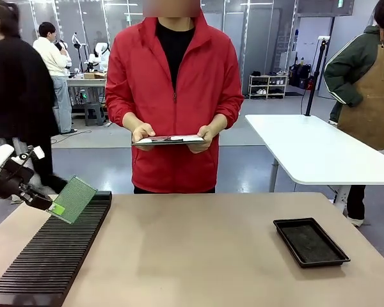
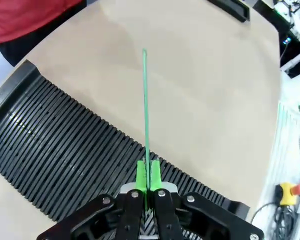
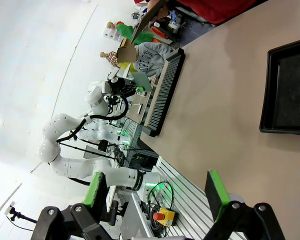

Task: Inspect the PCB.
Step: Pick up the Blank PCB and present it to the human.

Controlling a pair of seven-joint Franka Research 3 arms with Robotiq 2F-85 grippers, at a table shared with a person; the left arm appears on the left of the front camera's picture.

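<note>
**PCB lifted over the rack, inspection apparently under way**

The tan surface (image 1: 198, 249) carries a long black slotted rack (image 1: 51, 256) on the robot's left and a shallow black tray (image 1: 310, 242) on its right, well apart from each other. At the far side a person in a red jacket holds a clipboard (image 1: 169, 139) in both hands. The PCB (image 1: 73, 199) hangs tilted in the air above the rack's far end, touching no slot. The left gripper (image 2: 148, 175) is clamped on one edge of the board, green pads pressed to either face. The right gripper (image 3: 155, 192) is spread wide and carries nothing. As I judge it, the picking-up is done and the board is being presented. The check itself and setting the board down are left.
</note>
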